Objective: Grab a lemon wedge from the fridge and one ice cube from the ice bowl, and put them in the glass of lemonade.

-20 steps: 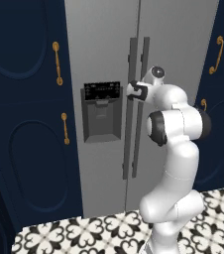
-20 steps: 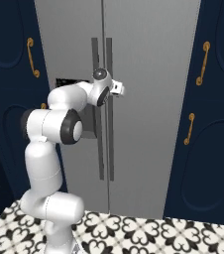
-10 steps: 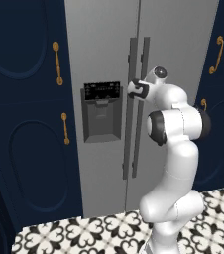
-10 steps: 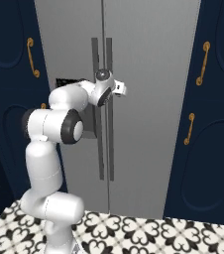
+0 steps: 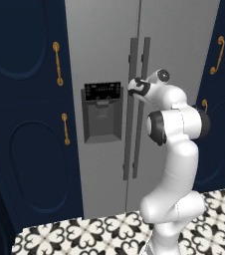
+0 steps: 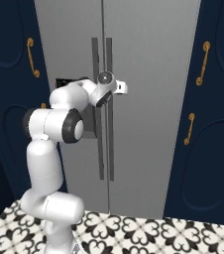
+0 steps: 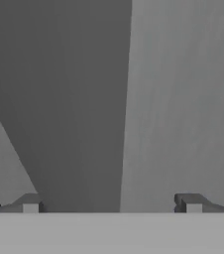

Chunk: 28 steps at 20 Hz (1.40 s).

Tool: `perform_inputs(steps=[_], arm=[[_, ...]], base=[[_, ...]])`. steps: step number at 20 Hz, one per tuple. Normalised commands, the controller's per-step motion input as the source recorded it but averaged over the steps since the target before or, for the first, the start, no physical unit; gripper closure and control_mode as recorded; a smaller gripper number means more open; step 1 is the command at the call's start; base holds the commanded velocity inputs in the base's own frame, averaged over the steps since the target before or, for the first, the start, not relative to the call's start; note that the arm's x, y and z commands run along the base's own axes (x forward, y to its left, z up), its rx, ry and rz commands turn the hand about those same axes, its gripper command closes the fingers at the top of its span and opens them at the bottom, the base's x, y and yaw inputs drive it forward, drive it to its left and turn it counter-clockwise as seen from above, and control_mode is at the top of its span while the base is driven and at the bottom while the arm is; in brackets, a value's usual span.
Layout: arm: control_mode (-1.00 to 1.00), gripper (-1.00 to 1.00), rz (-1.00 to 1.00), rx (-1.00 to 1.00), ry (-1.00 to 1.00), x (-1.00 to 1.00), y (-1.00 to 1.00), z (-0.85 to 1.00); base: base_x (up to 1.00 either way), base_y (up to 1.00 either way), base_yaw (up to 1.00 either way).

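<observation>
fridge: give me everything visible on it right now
The fridge is a tall grey steel-looking two-door unit, both doors shut, set between navy cabinets with brass handles. Two long dark vertical handles run either side of the centre seam. A black dispenser panel with a recess sits in the left door. The open pincer is up against the handles at dispenser height; contact can't be told. The hand view shows grey door surface and a dark handle bar close up.

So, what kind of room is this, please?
Most likely a home kitchen: a tall grey steel two-door fridge with a black dispenser panel, navy cabinets with brass handles, and a black-and-white patterned tile floor.
</observation>
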Motion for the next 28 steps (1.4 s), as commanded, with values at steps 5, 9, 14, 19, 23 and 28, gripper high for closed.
perform_inputs(steps=[5,9,14,19,23,28], arm=[[-1.0,-1.0,0.0,0.02,-0.03,0.18,0.0,-0.16],[-1.0,1.0,0.0,0.0,0.02,0.13,0.03,0.0],[-1.0,1.0,0.0,0.0,0.01,0.06,0.0,0.0],[-1.0,1.0,-0.03,0.0,0.0,0.04,-0.42,0.0],[-1.0,1.0,-0.13,0.0,0.0,-0.14,-0.97,0.0],[-1.0,1.0,-0.17,0.04,0.0,-0.32,-1.0,0.07]], base=[[0.0,0.0,0.0],[0.0,0.0,0.0],[0.0,0.0,0.0],[0.0,0.0,0.0],[0.0,0.0,0.0],[0.0,0.0,0.0]])
